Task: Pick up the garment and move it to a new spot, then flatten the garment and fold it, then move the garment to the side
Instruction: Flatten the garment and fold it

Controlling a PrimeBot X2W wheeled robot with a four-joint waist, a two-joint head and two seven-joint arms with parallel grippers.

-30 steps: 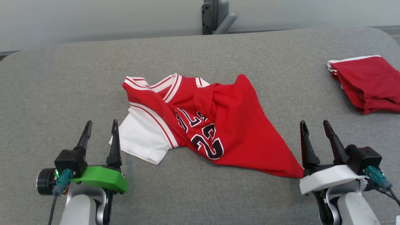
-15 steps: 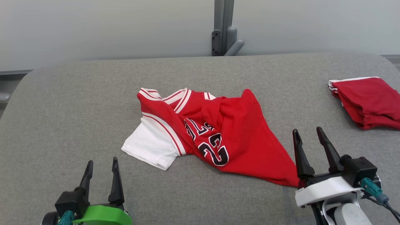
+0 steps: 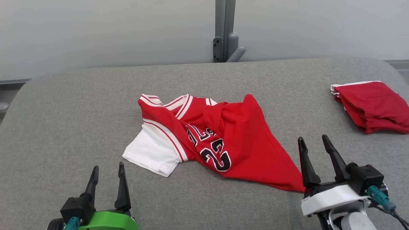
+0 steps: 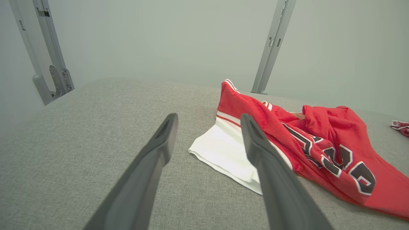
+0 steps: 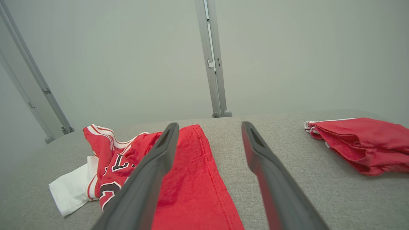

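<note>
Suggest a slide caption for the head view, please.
Crumpled red jersey on grey surface; left tool and right tool open.

Crumpled red-and-white jersey (image 3: 220,140) lies mid-table (image 3: 80,111).

- Garments: two. One crumpled red-and-white jersey (image 3: 223,140) at centre, one folded red garment (image 3: 374,105) at 2 o'clock.
- Grippers: two. The left gripper (image 3: 108,166) at 7 o'clock, the right gripper (image 3: 312,138) at 5 o'clock. Two dark fingers (image 3: 121,185) each, four in all.
- Worktop (image 3: 64,111): one, grey fabric.
- Metal uprights, left wrist view: two. One post (image 4: 41,48) at 10 o'clock, another post (image 4: 273,48) at 1 o'clock.
</note>
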